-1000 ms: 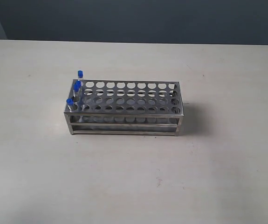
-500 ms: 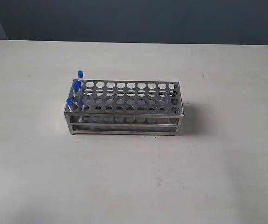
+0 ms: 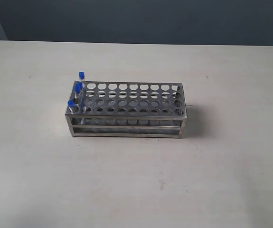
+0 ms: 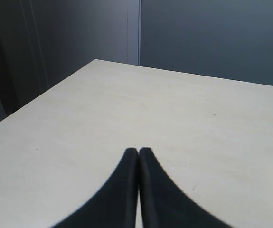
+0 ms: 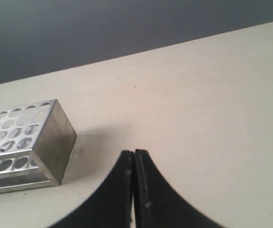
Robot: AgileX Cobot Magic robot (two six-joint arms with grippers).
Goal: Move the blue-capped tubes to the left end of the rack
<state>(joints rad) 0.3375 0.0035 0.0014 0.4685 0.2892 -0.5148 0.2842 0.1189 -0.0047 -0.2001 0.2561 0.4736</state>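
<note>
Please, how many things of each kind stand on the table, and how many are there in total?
blue-capped tubes: 3 clearly seen; the middle caps overlap, so a fourth is possible
rack: 1
total: 4, perhaps 5

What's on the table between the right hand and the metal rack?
Nothing. The right wrist view shows only bare table between the shut right hand and the rack.

Left pincer (image 4: 138, 153) closed, empty, tips touching, above bare pale table (image 4: 183, 109); dark wall behind.
</note>
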